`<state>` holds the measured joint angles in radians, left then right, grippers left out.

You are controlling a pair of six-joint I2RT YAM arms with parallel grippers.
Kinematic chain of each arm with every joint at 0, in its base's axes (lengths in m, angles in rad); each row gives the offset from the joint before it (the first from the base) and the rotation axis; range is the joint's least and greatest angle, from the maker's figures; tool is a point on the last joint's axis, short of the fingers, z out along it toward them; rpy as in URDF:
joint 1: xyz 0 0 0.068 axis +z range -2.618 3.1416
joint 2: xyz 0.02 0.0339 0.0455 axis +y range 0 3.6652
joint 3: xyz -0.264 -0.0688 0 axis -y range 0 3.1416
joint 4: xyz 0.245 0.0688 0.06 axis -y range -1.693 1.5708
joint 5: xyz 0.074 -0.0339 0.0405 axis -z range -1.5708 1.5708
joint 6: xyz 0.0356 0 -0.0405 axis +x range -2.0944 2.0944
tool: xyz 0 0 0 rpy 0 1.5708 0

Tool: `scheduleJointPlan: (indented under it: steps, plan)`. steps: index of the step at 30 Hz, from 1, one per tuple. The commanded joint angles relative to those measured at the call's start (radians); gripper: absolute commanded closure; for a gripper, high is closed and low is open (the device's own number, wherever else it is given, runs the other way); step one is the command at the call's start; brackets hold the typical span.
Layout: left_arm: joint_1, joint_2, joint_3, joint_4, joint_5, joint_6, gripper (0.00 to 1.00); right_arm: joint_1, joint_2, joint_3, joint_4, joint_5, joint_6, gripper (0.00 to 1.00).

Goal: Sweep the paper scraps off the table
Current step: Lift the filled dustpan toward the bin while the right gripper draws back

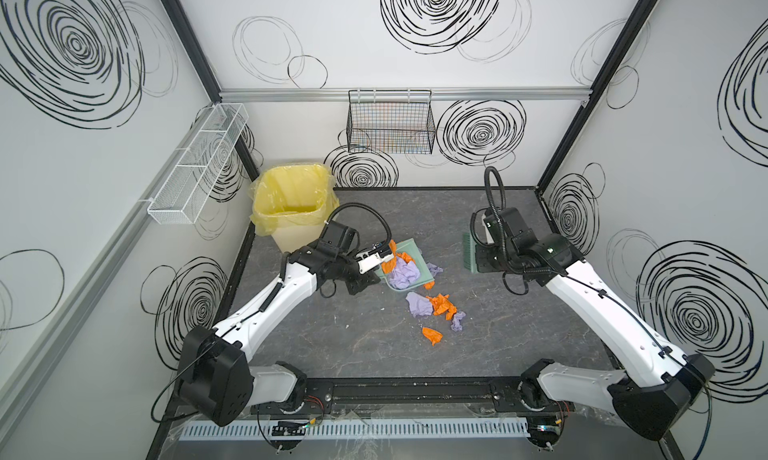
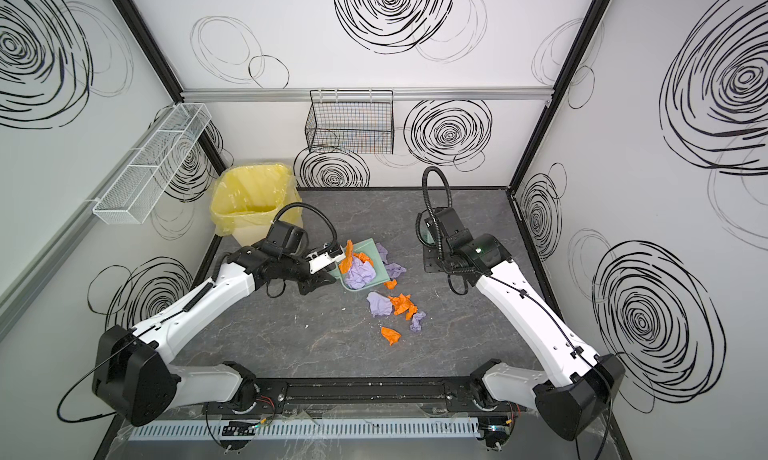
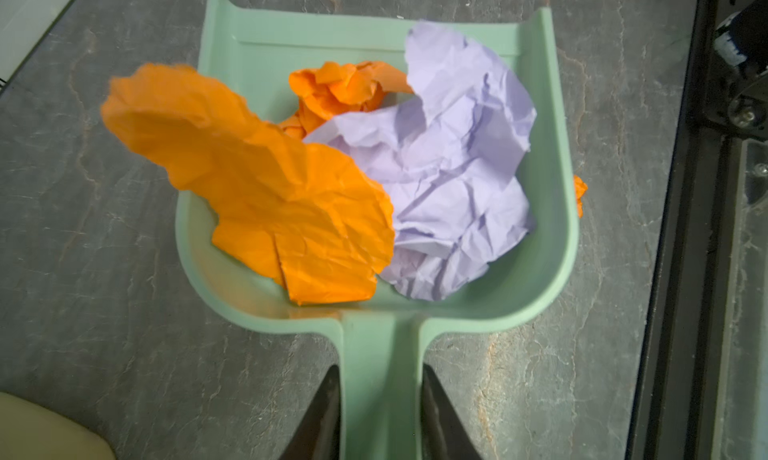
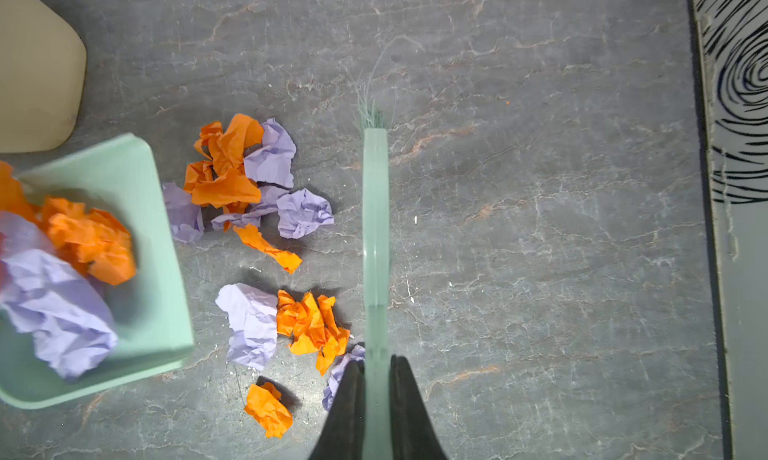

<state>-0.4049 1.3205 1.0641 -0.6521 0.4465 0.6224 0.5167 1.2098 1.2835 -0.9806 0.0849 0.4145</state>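
The left gripper [image 3: 380, 374] is clamped on the handle of the mint-green dustpan [image 3: 552, 229], one dark jaw pressed against each side of the handle with only its width between them. Inside the dustpan lie some of the paper scraps [image 3: 449, 179]: a broad orange piece that sticks out over one side wall, a smaller orange wad nearer the open lip, and a large crumpled lavender piece. The other scraps lie on the table [image 4: 540, 270] just outside the dustpan's lip, in a loose orange and lavender cluster between the dustpan and the brush [image 4: 375, 212]. One lavender piece lies right at the lip, and a lone orange wad lies farthest from it. The right gripper [image 4: 376, 366] is pinched almost closed on the thin handle of the brush, which sits well apart from the dustpan. A bin with a yellow liner [image 1: 291, 204] stands near the dustpan's handle end.
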Motion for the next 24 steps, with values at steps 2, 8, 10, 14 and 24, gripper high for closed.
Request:
scheduleJointPlan:
  steps: [2, 8, 10, 14, 24]
  plan:
    - [0.034, -0.032, 0.117, -0.172, 0.008, 0.082, 1.0, -0.007, -0.046, -0.051, 0.057, -0.017, -0.003, 1.0]
    - [0.074, -0.014, 0.29, -0.392, -0.005, 0.182, 1.0, -0.012, -0.071, -0.111, 0.088, -0.037, -0.003, 1.0]
    - [0.091, -0.013, 0.342, -0.45, -0.013, 0.213, 1.0, -0.011, -0.075, -0.122, 0.094, -0.042, -0.003, 1.0]
    - [0.151, 0.005, 0.463, -0.56, -0.021, 0.281, 1.0, -0.014, -0.082, -0.143, 0.111, -0.051, -0.005, 1.0]
    - [0.357, 0.143, 0.754, -0.751, -0.008, 0.448, 1.0, -0.02, -0.093, -0.209, 0.148, -0.077, -0.011, 1.0]
